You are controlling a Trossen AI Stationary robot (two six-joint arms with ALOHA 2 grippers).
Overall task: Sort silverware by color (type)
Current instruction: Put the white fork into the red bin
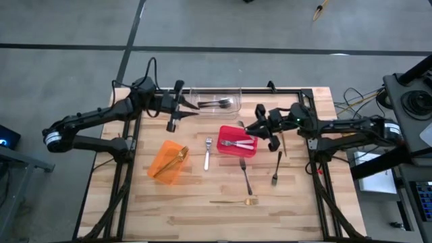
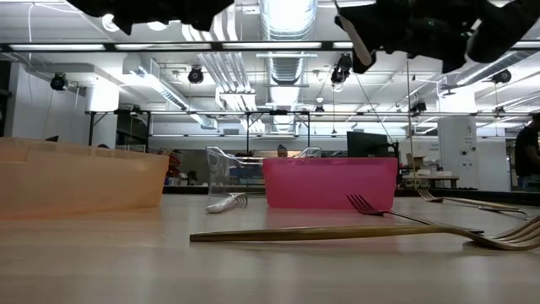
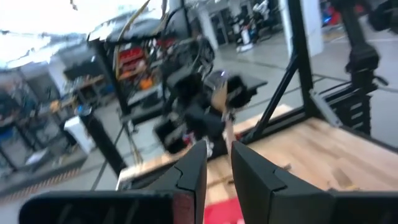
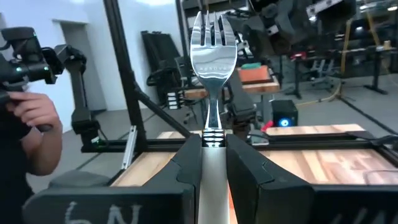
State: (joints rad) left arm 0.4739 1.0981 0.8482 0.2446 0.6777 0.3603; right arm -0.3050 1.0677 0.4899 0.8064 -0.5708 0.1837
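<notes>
The silver fork [image 4: 212, 56] is pinched by its handle between the right jaws [image 4: 212, 146]. Its long side runs straight out from them, prongs at the far end. These jaws hang in the air just beside the red bin [image 1: 237, 142], which already has silver forks. The right arm is nearer it. The left jaws [image 1: 173, 116] are moving by the clear bin [image 1: 236, 91], almost shut, holding nothing.

White handwritten marks stand on the dark body of the right pincer [image 4: 213, 144] in its own wrist view; they look like "6N" seen upside down, though that reading is unsure. Nothing else can be read anywhere.
</notes>
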